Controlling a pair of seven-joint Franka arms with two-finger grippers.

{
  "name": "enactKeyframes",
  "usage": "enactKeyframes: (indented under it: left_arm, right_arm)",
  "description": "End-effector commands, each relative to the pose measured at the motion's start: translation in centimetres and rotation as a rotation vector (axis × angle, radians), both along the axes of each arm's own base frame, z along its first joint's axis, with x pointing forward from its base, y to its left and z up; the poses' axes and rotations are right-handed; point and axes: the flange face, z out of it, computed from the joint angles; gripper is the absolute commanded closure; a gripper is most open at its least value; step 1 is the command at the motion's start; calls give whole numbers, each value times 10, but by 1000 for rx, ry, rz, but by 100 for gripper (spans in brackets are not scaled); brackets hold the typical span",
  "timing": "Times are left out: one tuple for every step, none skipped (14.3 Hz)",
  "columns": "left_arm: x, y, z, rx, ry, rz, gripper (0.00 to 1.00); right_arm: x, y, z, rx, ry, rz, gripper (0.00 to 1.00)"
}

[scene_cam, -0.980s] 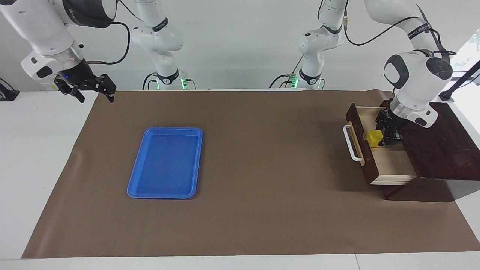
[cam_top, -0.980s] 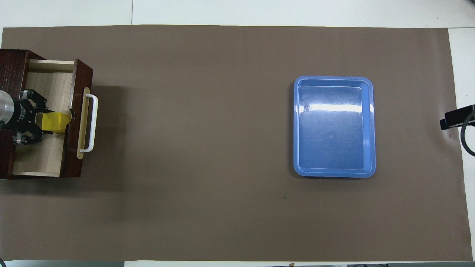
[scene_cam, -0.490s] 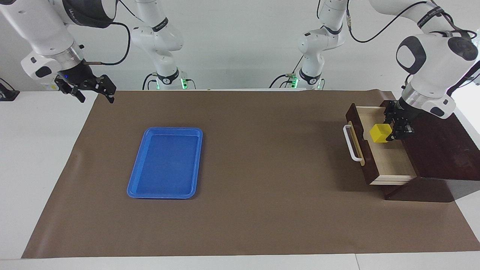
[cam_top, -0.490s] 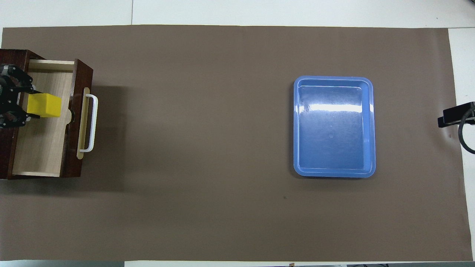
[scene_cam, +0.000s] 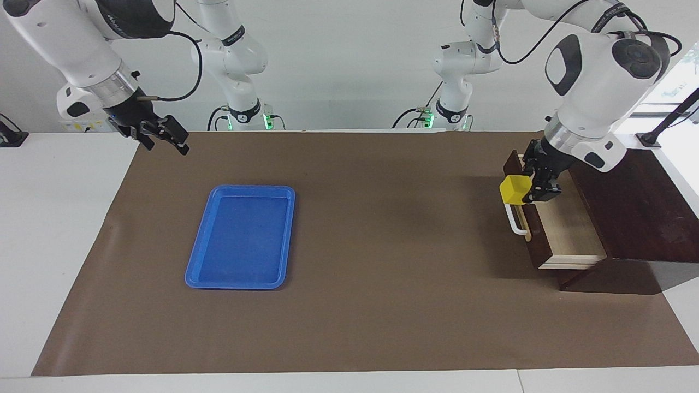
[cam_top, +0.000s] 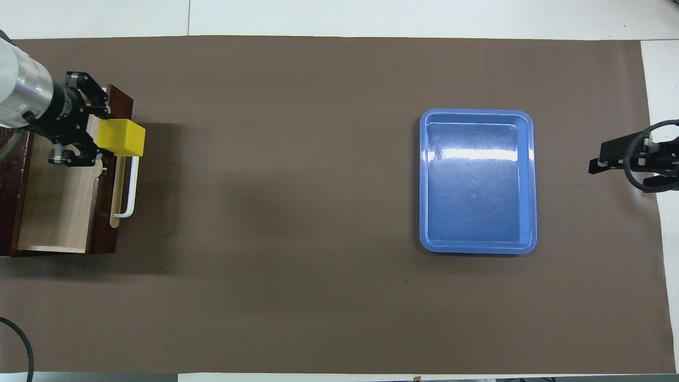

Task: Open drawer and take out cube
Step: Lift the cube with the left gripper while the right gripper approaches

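The left gripper [scene_cam: 528, 188] pinches the cube [scene_cam: 514, 189] and holds it in the air over the front panel and white handle [scene_cam: 511, 217] of the drawer [scene_cam: 568, 232]. The drawer stands pulled out of its box [scene_cam: 639, 207] at the left arm's end of the table, its pale floor bare. In the overhead view the cube [cam_top: 121, 138] sits at about 3 o'clock from the gripper's black body. The right gripper [scene_cam: 164, 137] hangs over the mat [scene_cam: 382, 229] edge, at about 11 o'clock from the tray [scene_cam: 199, 273] in the facing view, fingers spread and holding nothing.
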Motion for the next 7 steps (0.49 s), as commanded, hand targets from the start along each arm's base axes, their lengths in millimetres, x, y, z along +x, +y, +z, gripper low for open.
enactKeyframes:
  left_arm:
    - [-1,-30,5,-5,1,54,100]
    - [-3,-43,5,-7,-11,64,100]
    - [-5,-55,3,-5,-21,91,100]
    - [-10,-72,-4,-5,-25,118,100]
    - [-14,-88,-8,-7,-28,135,100]
    - [-17,-102,-12,-6,-23,152,100]
    - [-21,-114,-16,-3,-20,170,100]
  right_arm:
    - [-1,50,-15,38,52,-172,0]
    - [1,67,-22,54,68,-227,0]
    - [4,80,-32,68,85,-280,0]
    - [7,100,-38,97,107,-347,0]
    - [13,119,-48,117,132,-417,0]
    - [18,138,-55,132,143,-473,0]
    - [23,157,-64,155,158,-529,0]
